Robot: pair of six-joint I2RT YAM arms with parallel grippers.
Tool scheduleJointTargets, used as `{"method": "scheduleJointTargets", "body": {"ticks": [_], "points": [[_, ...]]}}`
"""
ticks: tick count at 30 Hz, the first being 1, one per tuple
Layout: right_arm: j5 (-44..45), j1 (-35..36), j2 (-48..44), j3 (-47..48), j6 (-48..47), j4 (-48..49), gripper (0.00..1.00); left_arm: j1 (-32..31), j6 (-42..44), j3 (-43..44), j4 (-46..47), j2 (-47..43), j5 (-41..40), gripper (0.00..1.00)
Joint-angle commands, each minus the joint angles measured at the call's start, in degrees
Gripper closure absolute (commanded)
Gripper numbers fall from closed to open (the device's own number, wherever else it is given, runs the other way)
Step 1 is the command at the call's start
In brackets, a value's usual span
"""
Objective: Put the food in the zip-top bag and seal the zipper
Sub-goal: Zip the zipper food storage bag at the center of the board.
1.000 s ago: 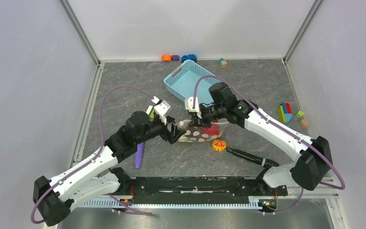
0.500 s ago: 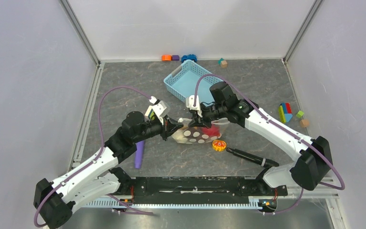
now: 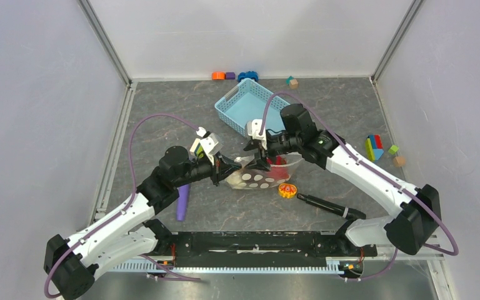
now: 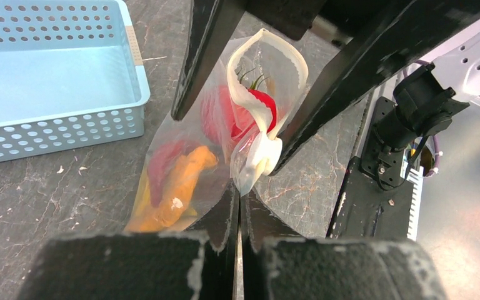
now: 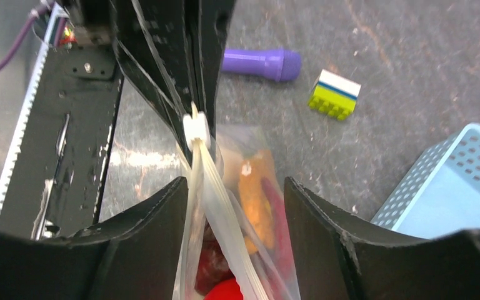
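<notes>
Purple stick (image 3: pixel 182 203) is lying at about 8 o'clock from the bag (image 3: pixel 259 179). Left gripper (image 4: pixel 239 203) is reaching in from 9 o'clock with its fingers pressed together, pinching the bag's bunched corner right at the end of the zipper (image 5: pixel 207 175). The bag is sitting mid-table with the food (image 4: pixel 178 181) inside, an orange carrot and something red showing through. Right gripper (image 5: pixel 234 200) is coming in from 1 o'clock, fingers spread on either side of the zipper. Blue basket (image 3: pixel 224 114) is sitting at 12, a round orange toy (image 3: pixel 286 190) at 4.
</notes>
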Motion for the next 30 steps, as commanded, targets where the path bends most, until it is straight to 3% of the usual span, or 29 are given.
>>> {"method": "scheduleJointTargets", "body": {"ticks": [1,7,27,30], "points": [[-3.48,-0.03,-3.32,0.85,5.15,7.15,0.36,0.23,-0.63,1.32,0.84,-0.11,0.47,0.98],[-3.24,0.08,-4.12,1.26,10.72,9.63,0.48,0.23,-1.79,1.33,0.14,0.95,0.51,0.98],[-5.46,2.37,-0.53,2.49,10.51,6.85,0.55,0.24,-2.60,2.51,-0.86,0.79,0.15,0.98],[-2.91,2.64,-0.48,2.47,10.60,6.57,0.66,0.23,-2.98,2.57,-0.86,0.88,0.47,0.98]]}}
